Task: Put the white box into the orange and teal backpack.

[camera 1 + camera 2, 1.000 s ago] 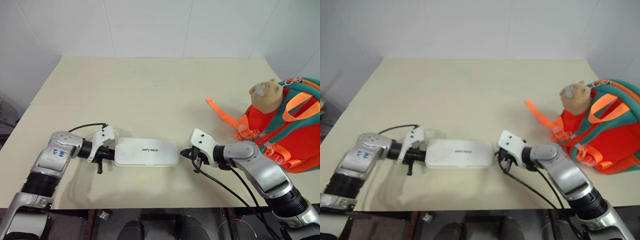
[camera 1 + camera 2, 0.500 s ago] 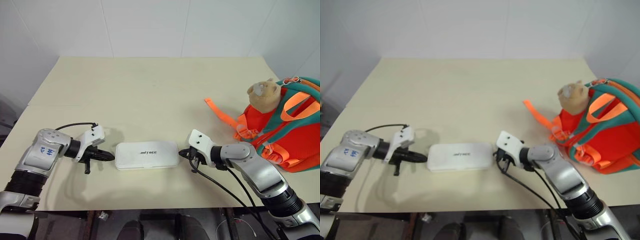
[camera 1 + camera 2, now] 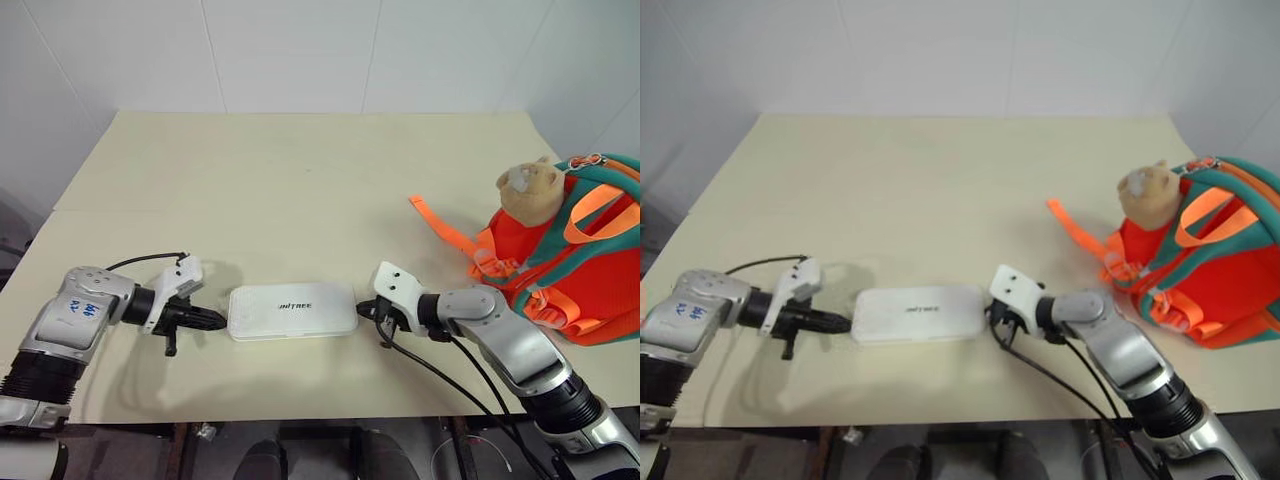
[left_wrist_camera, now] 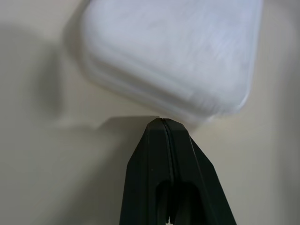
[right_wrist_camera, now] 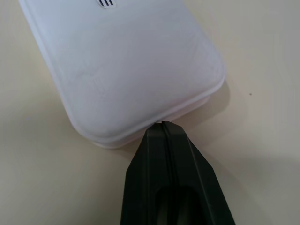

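So, the beige table [image 3: 300, 180] carries everything. The orange and teal backpack [image 3: 575, 270] sits far out on the right gripper's outer side, well apart from both grippers, w/ a tan bear head [image 3: 530, 190] on top and an orange strap [image 3: 440, 225] lying loose on the table toward the middle.

The white box [image 3: 292, 311] lies flat on the table between the two grippers, lid up, small dark lettering visible, its long axis running from one gripper to the other. It is not in the backpack.

The left gripper [image 3: 218, 319] is at the box's left short end, fingers pressed together into one black wedge, holding nothing. In the left wrist view the tip [image 4: 162, 123] is right at the box's edge near a rounded corner; touching or a hair apart, I cannot tell.

The right gripper [image 3: 362, 310] is at the opposite short end, fingers also pressed together, nothing between them. In the right wrist view its tip [image 5: 161, 125] meets the rim of the box [image 5: 126, 70] approx. at the middle of that end.
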Controlling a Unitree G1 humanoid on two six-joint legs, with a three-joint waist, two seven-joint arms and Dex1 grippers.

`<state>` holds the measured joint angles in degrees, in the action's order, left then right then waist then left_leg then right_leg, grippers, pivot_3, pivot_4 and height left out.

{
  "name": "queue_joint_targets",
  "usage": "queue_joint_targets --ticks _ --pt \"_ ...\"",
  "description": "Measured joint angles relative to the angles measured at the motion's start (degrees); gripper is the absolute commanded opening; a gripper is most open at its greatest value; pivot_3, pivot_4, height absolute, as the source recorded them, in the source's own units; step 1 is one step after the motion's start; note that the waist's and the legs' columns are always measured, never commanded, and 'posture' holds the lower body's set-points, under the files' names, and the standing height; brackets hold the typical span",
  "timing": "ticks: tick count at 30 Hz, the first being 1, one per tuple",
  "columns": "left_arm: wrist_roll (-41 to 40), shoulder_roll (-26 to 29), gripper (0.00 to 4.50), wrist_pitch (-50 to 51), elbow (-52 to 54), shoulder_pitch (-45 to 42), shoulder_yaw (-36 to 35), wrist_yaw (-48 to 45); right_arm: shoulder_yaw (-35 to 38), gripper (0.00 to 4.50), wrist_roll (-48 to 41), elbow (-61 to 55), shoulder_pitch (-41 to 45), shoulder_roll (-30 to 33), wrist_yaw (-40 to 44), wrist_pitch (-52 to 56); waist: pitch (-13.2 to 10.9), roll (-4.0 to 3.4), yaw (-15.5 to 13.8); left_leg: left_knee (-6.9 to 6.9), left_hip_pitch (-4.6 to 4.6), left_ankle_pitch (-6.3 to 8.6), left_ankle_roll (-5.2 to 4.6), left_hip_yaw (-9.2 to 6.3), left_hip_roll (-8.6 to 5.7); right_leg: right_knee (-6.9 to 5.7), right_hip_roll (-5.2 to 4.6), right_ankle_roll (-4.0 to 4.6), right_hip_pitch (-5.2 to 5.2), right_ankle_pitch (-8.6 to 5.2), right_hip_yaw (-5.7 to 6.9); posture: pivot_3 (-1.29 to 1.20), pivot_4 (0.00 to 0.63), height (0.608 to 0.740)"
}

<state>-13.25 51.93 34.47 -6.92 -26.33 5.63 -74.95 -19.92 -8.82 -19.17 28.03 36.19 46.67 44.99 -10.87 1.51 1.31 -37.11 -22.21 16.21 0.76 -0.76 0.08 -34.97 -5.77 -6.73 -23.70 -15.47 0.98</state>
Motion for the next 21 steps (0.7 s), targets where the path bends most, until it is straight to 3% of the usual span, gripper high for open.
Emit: queue_joint_targets --ticks 15,21 --pt "-2.29 -1.19 0.0 3.35 6.36 0.72 1.78 -0.24 -0.98 0.12 -0.22 -2.66 -0.12 1.37 1.94 0.46 0.0 0.0 0.05 0.0 -0.01 0.01 -0.01 0.0 0.0 0.02 0.03 0.0 0.0 0.0 0.01 0.0 0.15 0.74" --pt "-0.29 3.61 0.0 0.95 2.64 1.77 1.94 -0.2 -0.98 0.12 -0.26 -2.87 -0.28 1.97 1.93 0.62 0.0 0.0 0.17 0.01 0.03 0.01 -0.01 -0.02 0.02 0.1 0.04 0.03 -0.02 -0.02 -0.01 0.0 0.15 0.74"
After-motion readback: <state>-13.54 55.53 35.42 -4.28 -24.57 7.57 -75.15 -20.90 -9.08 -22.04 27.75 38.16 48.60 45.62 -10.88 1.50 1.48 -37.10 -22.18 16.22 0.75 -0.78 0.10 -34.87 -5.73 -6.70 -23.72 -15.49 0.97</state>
